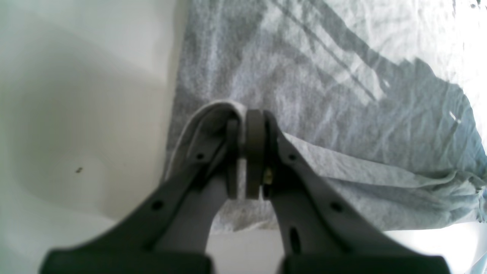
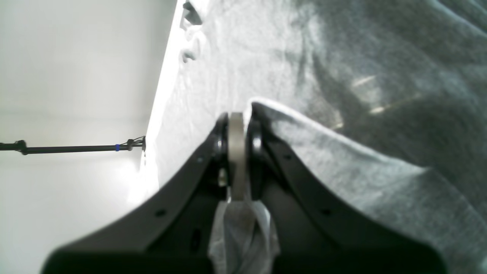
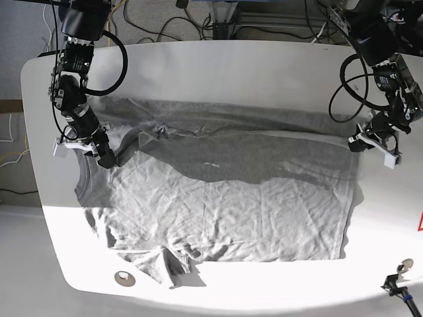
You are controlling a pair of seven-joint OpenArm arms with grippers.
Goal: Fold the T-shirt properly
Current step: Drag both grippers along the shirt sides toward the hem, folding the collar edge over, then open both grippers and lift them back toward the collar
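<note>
The heather-grey T-shirt (image 3: 225, 198) lies spread and wrinkled on the white table (image 3: 218, 69), its far edge lifted and folded toward the middle. No lettering shows. My left gripper (image 3: 355, 140), at the base view's right, is shut on the shirt's edge; the left wrist view shows its jaws closed on a fold of cloth (image 1: 224, 110). My right gripper (image 3: 108, 160), at the base view's left, is shut on the shirt near a sleeve; the right wrist view shows cloth (image 2: 243, 232) pinched between its jaws (image 2: 237, 152).
Cables (image 3: 198, 16) run behind the table's far edge. A small round hole (image 3: 123, 279) sits near the front left edge. A black stand (image 3: 400, 290) is at the front right corner. The table's front edge curves close below the shirt's hem.
</note>
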